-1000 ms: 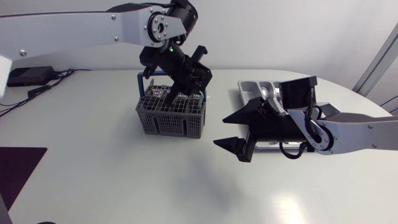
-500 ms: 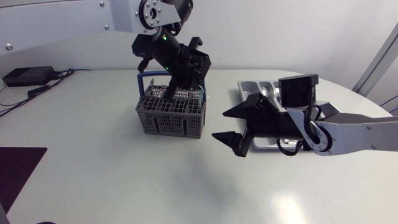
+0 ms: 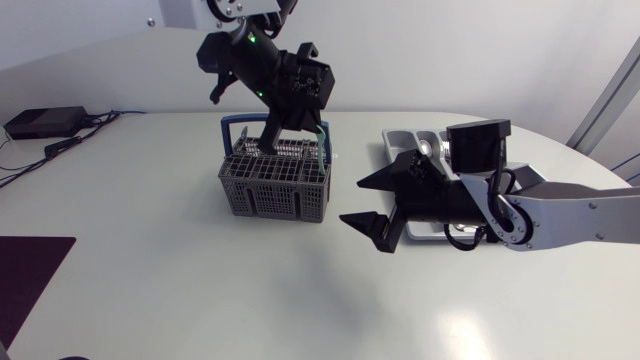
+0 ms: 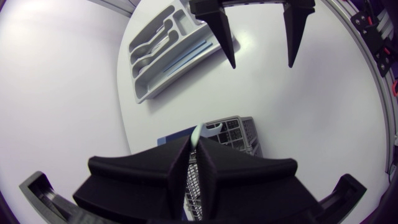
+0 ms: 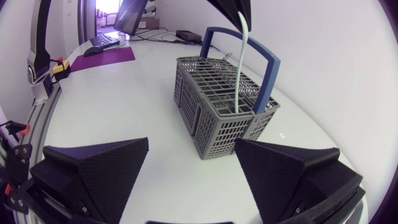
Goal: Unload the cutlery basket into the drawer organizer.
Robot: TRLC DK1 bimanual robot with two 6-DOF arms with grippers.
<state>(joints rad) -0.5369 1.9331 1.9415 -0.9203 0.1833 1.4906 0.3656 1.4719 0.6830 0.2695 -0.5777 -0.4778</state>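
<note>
The tabletop carries everything. My right gripper hangs low between basket and organizer, its 2 fingers spread wide, likely ready for a handover. My left gripper sits above the grey cutlery basket, its 2 fingers pinching the top of 1 pale utensil. The drawer organizer lies behind the right arm. The utensil stands upright, its lower end inside the basket, so it should lift out cleanly.

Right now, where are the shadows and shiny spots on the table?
Head view: soft shadows under the basket and right gripper, a pale glare patch on the table. Right wrist view: only a faint shadow at the basket's foot.
</note>
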